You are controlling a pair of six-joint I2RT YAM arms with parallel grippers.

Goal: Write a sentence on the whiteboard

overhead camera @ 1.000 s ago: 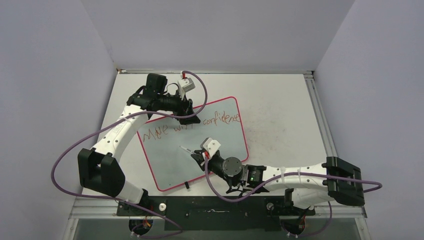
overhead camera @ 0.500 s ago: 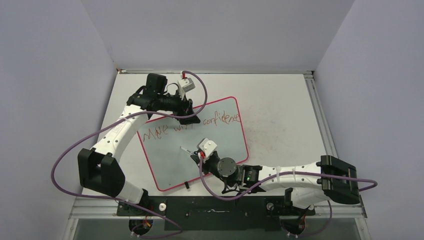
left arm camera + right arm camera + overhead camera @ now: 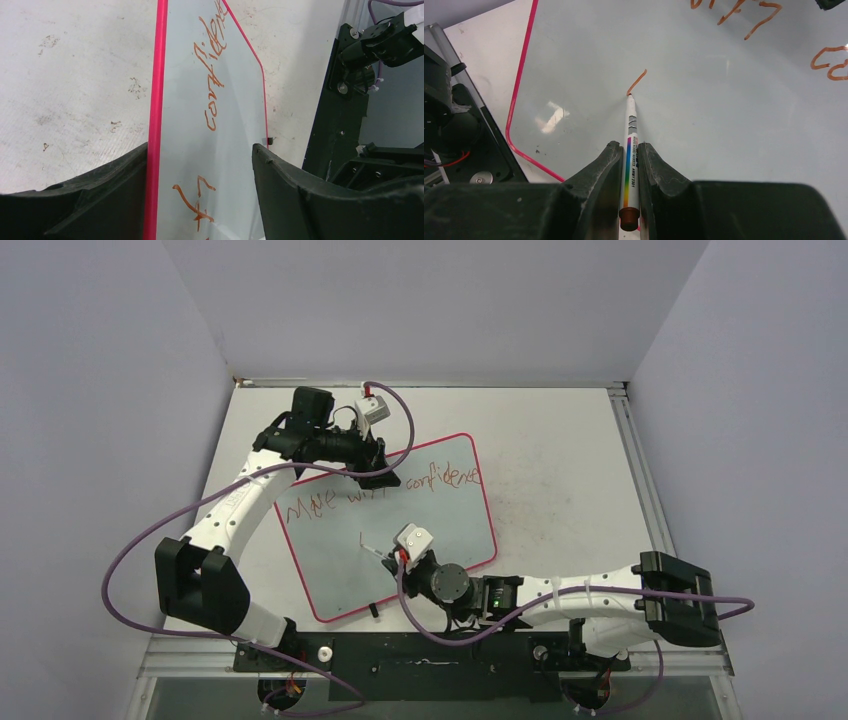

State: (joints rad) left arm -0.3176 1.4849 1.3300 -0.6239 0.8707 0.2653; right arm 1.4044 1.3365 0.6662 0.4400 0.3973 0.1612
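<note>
**Top view:** the whiteboard lies askew on the surface, between the two arms. The sentence runs along its far edge. You can read "confidence" at the right end, and the earlier words are partly under the left arm. The left pincer is at that far edge, mid-line of the writing. The right pincer is over the near half of the board, well below the writing, with the marker sticking out to the left of it.

**Left wrist:** the left pincer's jaws stand wide apart. The pink rim runs just inside one finger, and the other finger is over the board face. "confidence" reads away from the camera between them. You can't tell from here whether either finger presses on the board, and nothing is clamped.

**Right wrist:** the right pincer is closed tight on the marker, barrel straight out between the fingers and cap end back by the camera. The tip touches the whiteboard at the lower end of a short red-brown stroke, alone on the bare middle of the board. The sentence letters are at the top of the frame, well apart from the tip. The board's rounded near-left corner is off to the left of the pincer.
</note>
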